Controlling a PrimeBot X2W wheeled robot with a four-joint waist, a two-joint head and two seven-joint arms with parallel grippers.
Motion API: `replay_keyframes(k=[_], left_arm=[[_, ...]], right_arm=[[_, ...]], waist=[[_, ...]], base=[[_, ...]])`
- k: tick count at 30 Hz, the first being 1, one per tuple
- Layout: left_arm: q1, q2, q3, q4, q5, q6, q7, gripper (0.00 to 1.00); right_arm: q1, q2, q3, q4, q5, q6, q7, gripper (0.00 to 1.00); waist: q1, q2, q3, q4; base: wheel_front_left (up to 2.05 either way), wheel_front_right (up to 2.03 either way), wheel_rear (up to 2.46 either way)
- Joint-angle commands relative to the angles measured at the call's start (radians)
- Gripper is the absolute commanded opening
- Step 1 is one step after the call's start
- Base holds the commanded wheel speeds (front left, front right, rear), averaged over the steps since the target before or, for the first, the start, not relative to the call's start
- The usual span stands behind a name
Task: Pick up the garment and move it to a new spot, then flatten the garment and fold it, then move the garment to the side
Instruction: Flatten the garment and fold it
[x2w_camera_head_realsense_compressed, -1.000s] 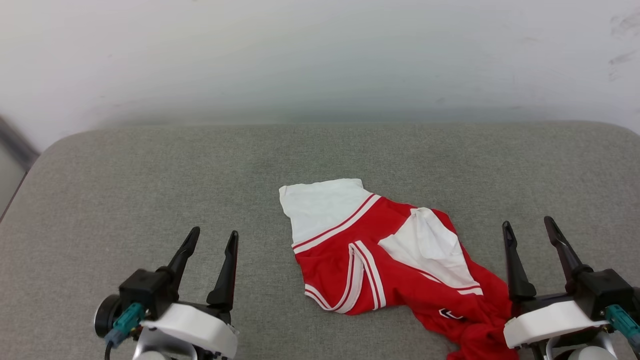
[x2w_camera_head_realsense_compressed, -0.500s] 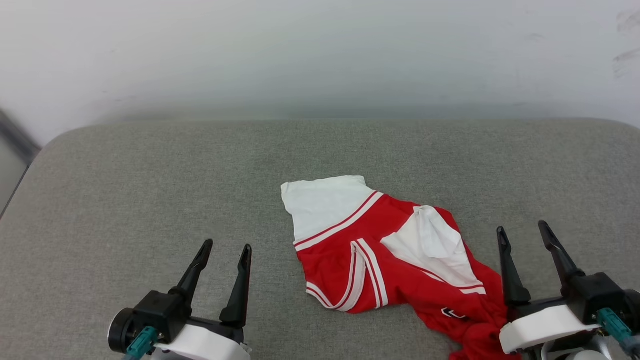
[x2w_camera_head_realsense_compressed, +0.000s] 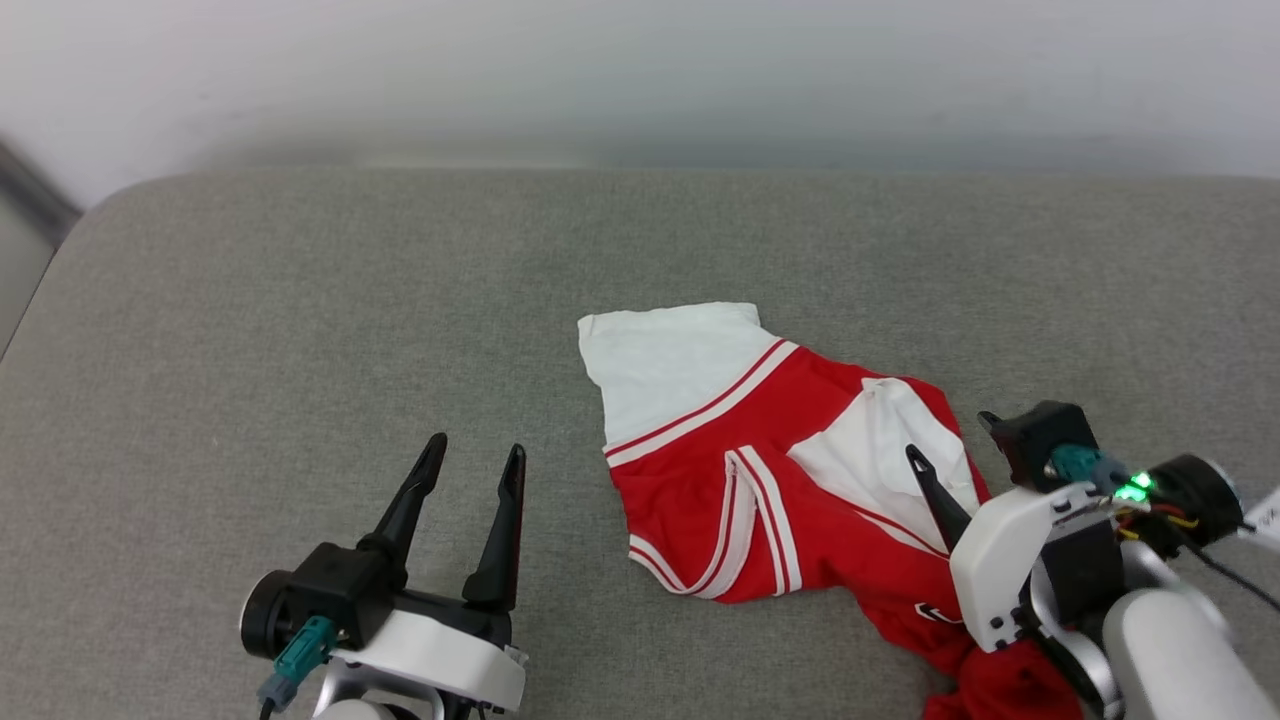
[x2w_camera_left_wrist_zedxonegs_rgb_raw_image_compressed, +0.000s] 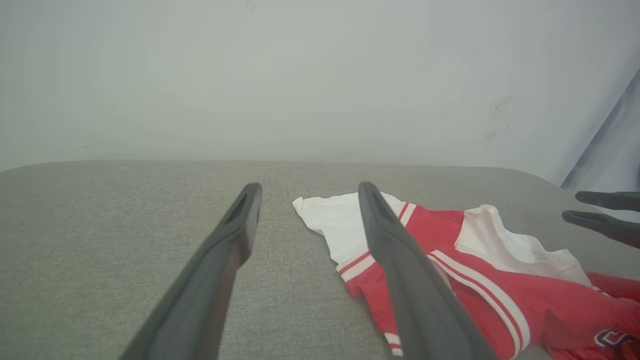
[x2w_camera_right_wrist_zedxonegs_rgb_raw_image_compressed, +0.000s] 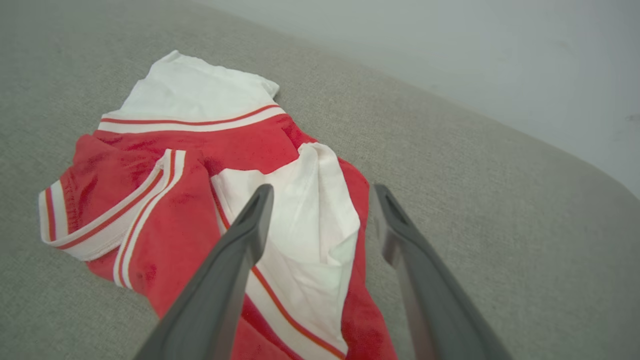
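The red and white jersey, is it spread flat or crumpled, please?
Crumpled: the red and white fabric jersey lies bunched, white panels folded unevenly over red.

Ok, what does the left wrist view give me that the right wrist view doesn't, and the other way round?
Left wrist view: the left pincer, open, above bare cushion beside the garment; the right pincer at that view's right edge; a piece of dark print on the red cloth.
Right wrist view: the right pincer's open fingers over the folded white panel, and the looped striped trim.
Both: the crumpled red-and-white garment on the grey cushion, with the pale wall behind.
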Motion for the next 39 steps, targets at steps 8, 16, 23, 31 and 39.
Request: replay_keyframes(k=[8,16,23,31,39], left_arm=[[-0.048,-0.037,0.006,0.020,0.033,-0.036,-0.003,1.00],[-0.074,-0.058,-0.001,0.035,0.039,-0.048,-0.003,1.00],[-0.083,-0.065,-0.004,0.040,0.042,-0.049,-0.003,1.00],[-0.082,-0.067,-0.009,0.049,0.045,-0.049,-0.003,1.00],[-0.058,-0.061,0.006,0.054,0.046,-0.049,-0.003,1.00]], right_arm=[[-0.173,-0.096,0.079,-0.024,0.234,-0.001,0.494,1.00],[-0.269,-0.115,0.026,0.041,0.206,-0.001,0.696,1.00],[-0.281,-0.117,0.013,0.100,0.184,-0.001,0.708,1.00],[-0.287,-0.112,0.028,0.130,0.180,-0.001,0.633,0.00],[-0.232,-0.137,0.017,0.040,0.239,-0.001,0.601,0.00]], waist=[[-0.0001,0.0000,0.086,0.083],[-0.0001,0.0000,0.136,0.161],[-0.0001,0.0000,0.156,0.197],[-0.0001,0.0000,0.135,0.185],[-0.0001,0.0000,0.082,0.139]], base=[[0.00,0.00,0.00],[0.00,0.00,0.00],[0.00,0.00,0.00],[0.00,0.00,0.00],[0.00,0.00,0.00]])
